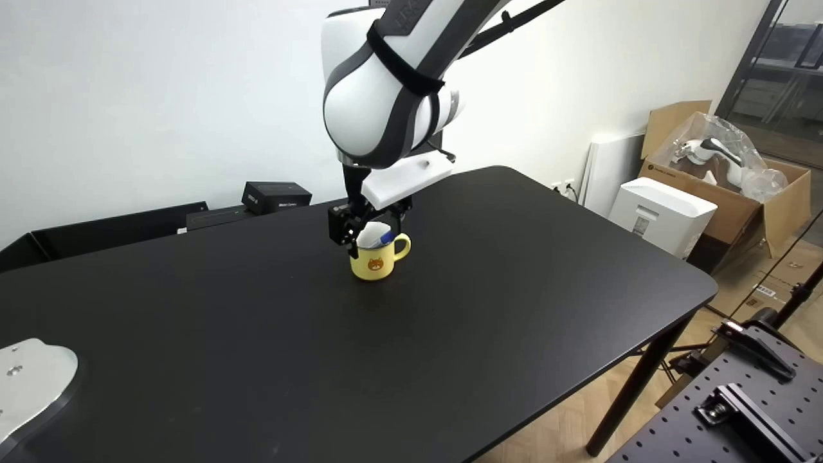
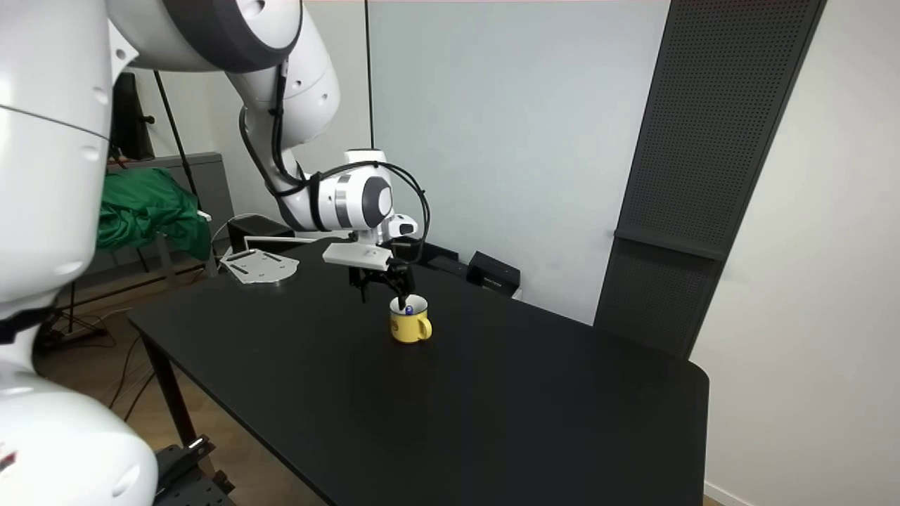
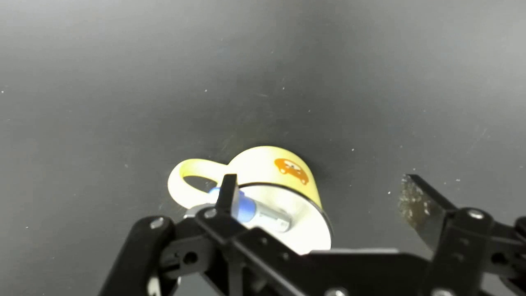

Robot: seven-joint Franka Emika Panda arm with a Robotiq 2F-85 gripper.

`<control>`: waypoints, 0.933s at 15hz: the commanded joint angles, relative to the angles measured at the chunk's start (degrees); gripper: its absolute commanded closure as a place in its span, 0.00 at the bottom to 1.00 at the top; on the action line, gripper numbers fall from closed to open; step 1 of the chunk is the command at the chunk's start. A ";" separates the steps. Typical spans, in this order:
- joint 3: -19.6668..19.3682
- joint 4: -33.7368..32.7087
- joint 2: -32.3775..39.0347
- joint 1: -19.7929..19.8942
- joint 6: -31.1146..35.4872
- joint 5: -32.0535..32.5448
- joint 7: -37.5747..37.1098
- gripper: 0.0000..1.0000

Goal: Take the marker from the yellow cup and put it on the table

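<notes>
The yellow cup point(image 1: 371, 265) stands upright on the black table point(image 1: 488, 321); it shows also in an exterior view point(image 2: 408, 329) and in the wrist view point(image 3: 263, 164). The marker point(image 3: 269, 218) leans inside the cup, its blue part towards the handle and its pale grey part inside. Its blue end shows at the cup's rim in both exterior views point(image 1: 387, 238) point(image 2: 409, 310). My gripper point(image 3: 320, 179) is open and empty just above the cup. In the wrist view the left finger covers part of the marker's blue part, and the right finger is over the table, beyond the cup.
A pale metal plate point(image 1: 32, 386) lies on the table, also in an exterior view point(image 2: 260, 266). Black boxes point(image 1: 276, 196) stand by the wall at the table's back edge. A cardboard box point(image 1: 720, 193) and a white container point(image 1: 659, 215) stand off the table's end.
</notes>
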State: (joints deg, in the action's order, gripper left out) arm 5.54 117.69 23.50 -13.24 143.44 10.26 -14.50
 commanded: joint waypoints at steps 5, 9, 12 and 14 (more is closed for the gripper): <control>-2.00 -2.05 0.34 1.99 3.02 -1.19 3.90 0.00; -1.62 -2.09 0.57 2.95 2.68 -2.20 6.12 0.00; -1.62 -1.56 0.62 3.40 2.80 -3.00 7.43 0.00; -1.55 -1.58 1.05 3.74 2.81 -3.69 8.12 0.00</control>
State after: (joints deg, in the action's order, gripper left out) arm 3.62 116.70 23.89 -10.37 146.55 7.99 -8.06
